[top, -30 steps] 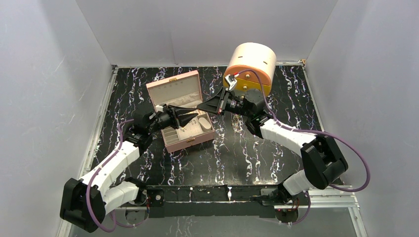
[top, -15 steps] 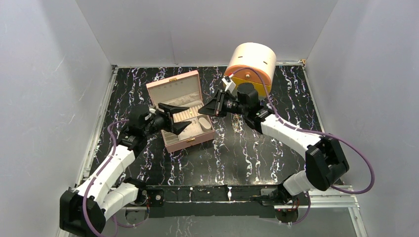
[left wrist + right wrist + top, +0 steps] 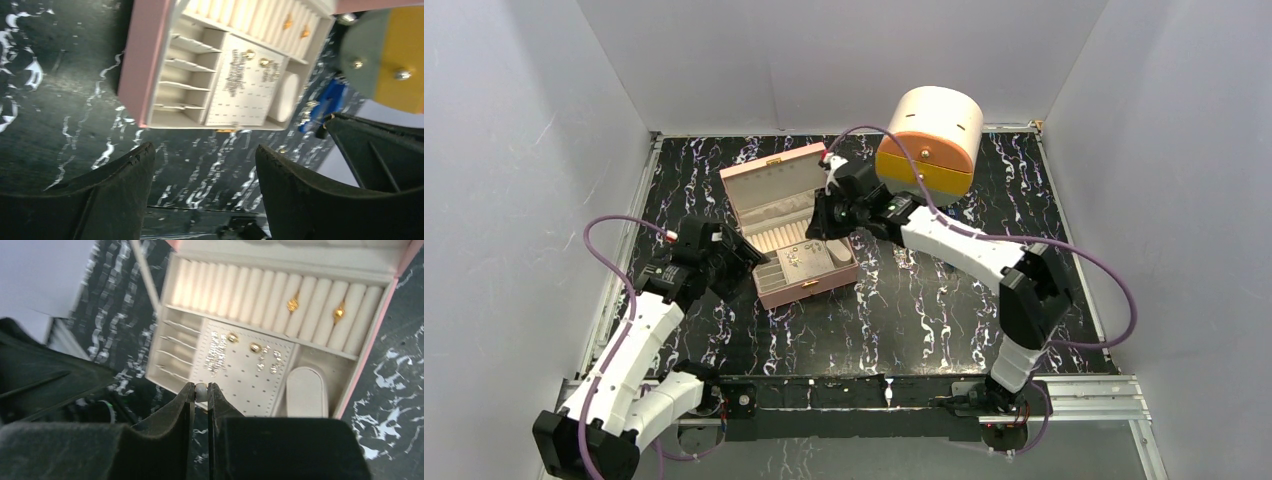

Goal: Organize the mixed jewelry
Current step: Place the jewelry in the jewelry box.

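Black marbled desk (image 3: 924,300) sat between grey walls (image 3: 824,60). Left gripper (image 3: 205,150) gaped wide, empty, by the pink box (image 3: 809,286); right gripper (image 3: 200,393) pinched a tiny pale bead (image 3: 200,390) above it.

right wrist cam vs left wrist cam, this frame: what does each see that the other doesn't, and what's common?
Right wrist only: the right gripper pinching a small pale bead between its fingertips.

Left wrist only: the left gripper with jaws wide apart and nothing between them, a blue object beside the box, and the orange container past it.

Both: the open pink box, with two gold rings and several earrings set inside it.
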You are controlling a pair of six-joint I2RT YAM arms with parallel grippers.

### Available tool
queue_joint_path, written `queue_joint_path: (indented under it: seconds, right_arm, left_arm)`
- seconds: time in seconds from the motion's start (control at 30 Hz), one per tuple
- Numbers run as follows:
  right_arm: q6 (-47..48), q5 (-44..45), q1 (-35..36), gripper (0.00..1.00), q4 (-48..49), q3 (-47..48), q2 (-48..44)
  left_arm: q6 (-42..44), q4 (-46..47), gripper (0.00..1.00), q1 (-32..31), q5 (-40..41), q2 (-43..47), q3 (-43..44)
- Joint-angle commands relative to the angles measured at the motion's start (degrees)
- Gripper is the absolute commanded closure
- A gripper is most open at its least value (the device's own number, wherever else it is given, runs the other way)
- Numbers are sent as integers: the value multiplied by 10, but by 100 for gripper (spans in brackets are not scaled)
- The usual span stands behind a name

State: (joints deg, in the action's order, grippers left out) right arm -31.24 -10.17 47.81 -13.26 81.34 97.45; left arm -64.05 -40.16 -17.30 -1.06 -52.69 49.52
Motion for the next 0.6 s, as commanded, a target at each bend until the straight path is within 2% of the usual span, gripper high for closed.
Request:
queue_joint_path:
  seconds: [0.0, 0.23, 0.57]
  right_arm:
    - [64, 75, 20, 88, -71, 58, 38]
    - [90, 98, 38, 88, -88, 102, 88]
    - [97, 97, 54, 89, -83, 119, 125]
  left_arm:
    - [63, -22, 30, 3, 19, 3, -37]
    - [53, 57, 31, 3, -24, 7, -100]
    - [69, 67, 35, 3, -6, -10, -115]
